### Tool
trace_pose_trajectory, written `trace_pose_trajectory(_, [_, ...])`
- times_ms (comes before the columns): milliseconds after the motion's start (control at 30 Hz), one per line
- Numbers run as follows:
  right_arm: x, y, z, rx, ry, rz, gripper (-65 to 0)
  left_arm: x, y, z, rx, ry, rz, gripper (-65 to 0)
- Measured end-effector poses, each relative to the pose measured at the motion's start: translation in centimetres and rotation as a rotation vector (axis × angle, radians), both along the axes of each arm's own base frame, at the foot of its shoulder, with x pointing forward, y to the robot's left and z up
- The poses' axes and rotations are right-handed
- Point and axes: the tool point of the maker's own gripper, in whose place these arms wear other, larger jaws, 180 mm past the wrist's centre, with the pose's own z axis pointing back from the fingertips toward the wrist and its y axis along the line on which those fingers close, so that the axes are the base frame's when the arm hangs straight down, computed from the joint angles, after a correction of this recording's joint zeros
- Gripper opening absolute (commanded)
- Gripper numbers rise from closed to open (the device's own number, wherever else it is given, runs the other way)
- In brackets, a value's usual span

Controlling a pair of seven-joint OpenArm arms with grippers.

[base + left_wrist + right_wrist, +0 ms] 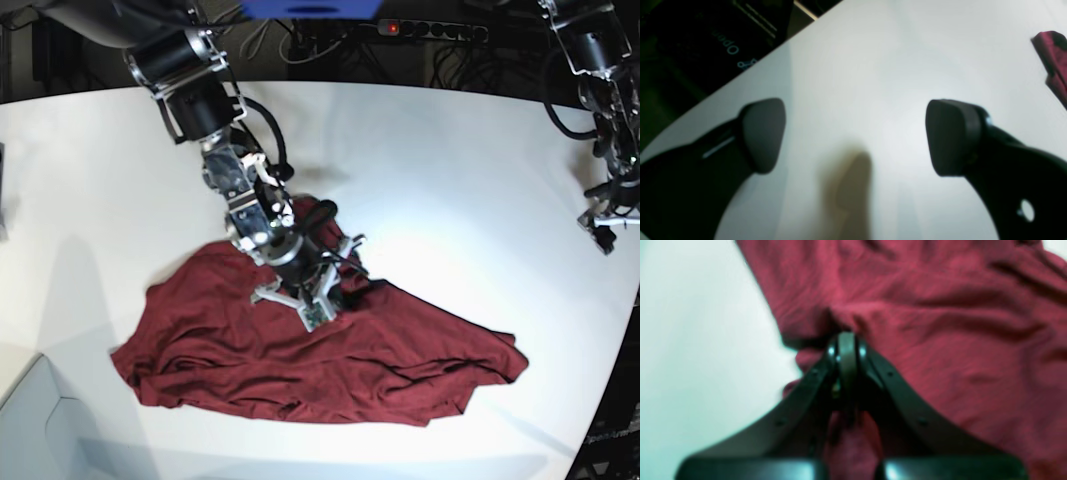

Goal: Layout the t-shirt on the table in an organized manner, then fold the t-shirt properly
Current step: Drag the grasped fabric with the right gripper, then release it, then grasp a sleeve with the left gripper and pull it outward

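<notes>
Wrinkled dark maroon soft fabric t-shirt (320, 360) lies crumpled, not spread flat, across the lower centre of the base frame on the big glossy white curved-edge desk (450, 160). Hem and sleeves bunched, folds running across it.

Right gripper (846, 350) is down on the shirt's upper-middle edge, centre of the base frame. Right wrist view: fingers together, pinching a ridge of maroon cloth at the tips; fabric puckers toward the pinch. White desk at the left of that frame, shirt fills the rest.

Left gripper (853, 136) is at the right edge of the base frame, well apart from the shirt. Left wrist view: dark rounded fingers (763, 133) spread wide with nothing between them, above bare desk. Only a maroon corner of the shirt shows at the upper right of that frame.
</notes>
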Motion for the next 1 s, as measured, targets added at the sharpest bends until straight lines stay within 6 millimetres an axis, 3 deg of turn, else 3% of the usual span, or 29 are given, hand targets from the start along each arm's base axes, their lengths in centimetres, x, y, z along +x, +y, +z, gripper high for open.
trace_pose_trajectory(167, [3.1, -4.8, 2.3, 0.027, -0.045, -0.129, -65.0, 0.0, 0.0, 0.0, -0.002, 0.003, -0.001, 0.0])
trace_pose_trajectory(433, [9.2, -13.5, 10.8, 0.148, -0.204, -0.382, -65.0, 0.2, 0.0, 0.2, -0.001, -0.004, 0.0, 0.0])
trace_pose_trajectory(500, [10.0, -15.3, 11.2, 0.176, -0.209, -0.436, -65.0, 0.2, 0.0, 0.2, -0.001, -0.005, -0.001, 0.0])
trace_pose_trajectory(600, [10.0, -16.7, 8.7, 0.163, -0.141, -0.472, -59.9, 0.9, -0.5, 0.5, -0.008, -0.012, -0.009, 0.0])
trace_pose_trajectory(700, [8.9, -16.7, 5.0, 0.138, -0.042, -0.472, -48.4, 3.3, -3.0, 1.9, -0.003, -0.071, -0.059, 0.0])
trace_pose_trajectory(767, [8.1, -16.5, 3.5, 0.133, -0.003, -0.471, -39.4, 5.2, -5.8, 2.7, -0.018, -0.103, -0.127, 0.0])
trace_pose_trajectory(900, [7.2, -16.9, 4.4, 0.131, -0.053, -0.476, -31.0, 7.7, -11.6, 3.5, -0.004, -0.116, -0.282, 0.0])
trace_pose_trajectory(1000, [5.8, -17.6, 6.7, 0.135, -0.142, -0.484, -31.1, 9.5, -18.4, 3.9, -0.02, -0.13, -0.451, 0.0])
